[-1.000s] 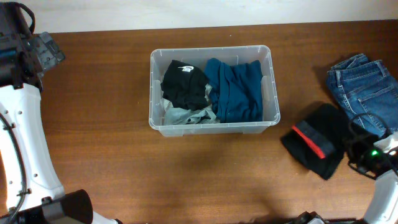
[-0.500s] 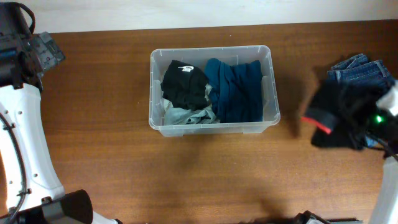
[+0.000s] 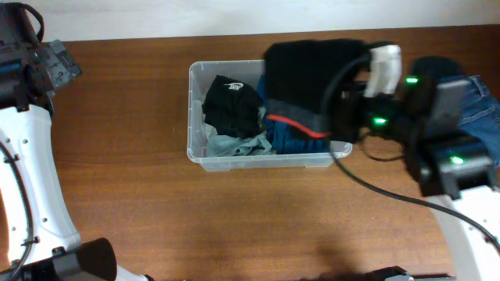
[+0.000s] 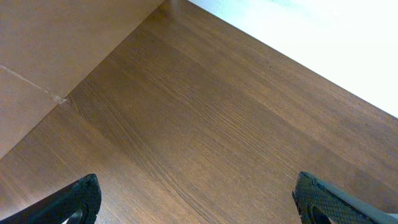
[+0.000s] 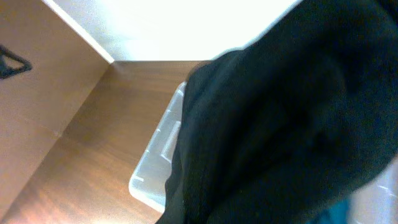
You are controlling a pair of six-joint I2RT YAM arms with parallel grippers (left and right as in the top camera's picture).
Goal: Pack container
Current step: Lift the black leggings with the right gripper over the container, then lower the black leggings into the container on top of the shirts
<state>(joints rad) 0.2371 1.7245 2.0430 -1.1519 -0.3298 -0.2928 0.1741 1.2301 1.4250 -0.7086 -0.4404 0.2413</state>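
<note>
Patience first: lower black garment, pinched tight in right gripper, fully over teal clothes before letting go, red-trimmed hem inside; keep left gripper, jaws spread wide, parked aside. Mid-table, clear rectangular container: rounded corners, thick rim, already partly filled with black and grey clothing.

black garment: fills much of the right wrist view (blurred), cut off by its edges
container: right end hidden under the black garment
jeans: mostly behind right arm
left gripper: only fingertips, cut off by the bottom edge
</note>
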